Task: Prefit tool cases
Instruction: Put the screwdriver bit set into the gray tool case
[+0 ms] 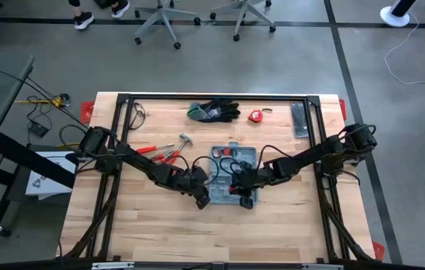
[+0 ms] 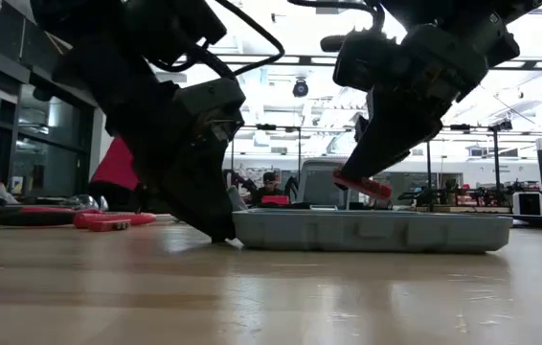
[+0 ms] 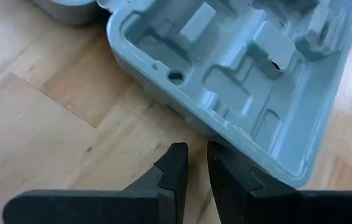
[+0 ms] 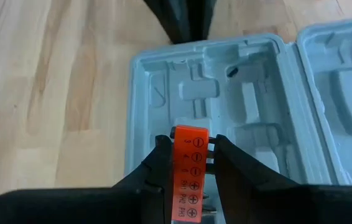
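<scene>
The grey-blue tool case (image 1: 231,161) lies open on the table's middle, and its near half's moulded recesses (image 3: 238,74) show bare. My right gripper (image 4: 190,152) hangs over the near half of the case (image 4: 226,99), shut on an orange bit holder (image 4: 189,168) printed with screwdriver marks. My left gripper (image 3: 198,163) is down at the table beside the case's left near wall (image 2: 242,230), its fingers shut but for a narrow slit. In the low view the left gripper (image 2: 218,230) reaches the tabletop. My left gripper stands with the outer side of one finger (image 3: 232,171) against the case's outer wall (image 3: 226,140), coming from above and the left; its tips are at the tabletop. My right gripper pinches the orange bit holder by its two long sides (image 4: 175,163), the holder lying across the fingers at their tips. The fingers slant down from above. The holder (image 2: 362,184) is tilted and lifted clear of the case.
Red-handled pliers and a hammer (image 1: 169,150) lie left of the case. Black-and-green gloves (image 1: 214,111), a red tape measure (image 1: 255,115) and a dark flat bar (image 1: 300,120) sit along the far edge. Bare wood runs along the near side (image 1: 220,232).
</scene>
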Available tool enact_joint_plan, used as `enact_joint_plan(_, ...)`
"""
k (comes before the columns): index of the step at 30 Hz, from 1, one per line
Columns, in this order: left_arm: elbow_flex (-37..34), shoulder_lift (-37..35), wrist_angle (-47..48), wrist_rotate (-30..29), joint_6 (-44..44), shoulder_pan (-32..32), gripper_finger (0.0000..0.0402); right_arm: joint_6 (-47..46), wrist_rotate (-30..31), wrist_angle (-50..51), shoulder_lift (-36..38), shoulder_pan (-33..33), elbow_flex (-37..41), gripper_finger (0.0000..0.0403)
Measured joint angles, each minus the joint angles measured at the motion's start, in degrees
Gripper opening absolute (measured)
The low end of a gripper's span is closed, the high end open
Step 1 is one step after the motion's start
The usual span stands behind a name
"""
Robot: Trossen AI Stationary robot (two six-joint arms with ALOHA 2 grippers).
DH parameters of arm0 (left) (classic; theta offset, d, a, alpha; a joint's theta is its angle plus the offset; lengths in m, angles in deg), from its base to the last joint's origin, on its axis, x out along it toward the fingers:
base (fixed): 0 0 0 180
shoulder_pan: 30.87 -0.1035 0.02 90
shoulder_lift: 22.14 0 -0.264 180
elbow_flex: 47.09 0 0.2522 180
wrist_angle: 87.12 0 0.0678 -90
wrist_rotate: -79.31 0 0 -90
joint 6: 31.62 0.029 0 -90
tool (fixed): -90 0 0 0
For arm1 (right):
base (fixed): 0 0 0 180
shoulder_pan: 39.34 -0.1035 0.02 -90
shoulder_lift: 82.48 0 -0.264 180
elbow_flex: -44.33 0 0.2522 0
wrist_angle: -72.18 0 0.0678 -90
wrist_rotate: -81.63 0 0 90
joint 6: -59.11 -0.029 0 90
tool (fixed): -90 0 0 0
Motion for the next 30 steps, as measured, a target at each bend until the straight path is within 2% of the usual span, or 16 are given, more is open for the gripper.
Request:
enact_joint_plan(13, 0.00, 0.00, -0.09, -0.31, 1.10, -0.06, 0.0056, 2.50, -2.30, -3.84, -4.22, -0.10, 0.07, 0.0077)
enact_joint_plan(21, -0.02, 0.00, -0.05, -0.32, 1.20, 0.31, 0.0056, 6.97, -1.69, 0.31, -4.66, -0.08, 0.04, 0.0077)
enact_joint_plan(30, -0.02, 0.00, -0.05, -0.14, 1.18, 0.60, 0.0056, 5.65, -2.27, 0.53, -4.63, -0.08, 0.04, 0.0077)
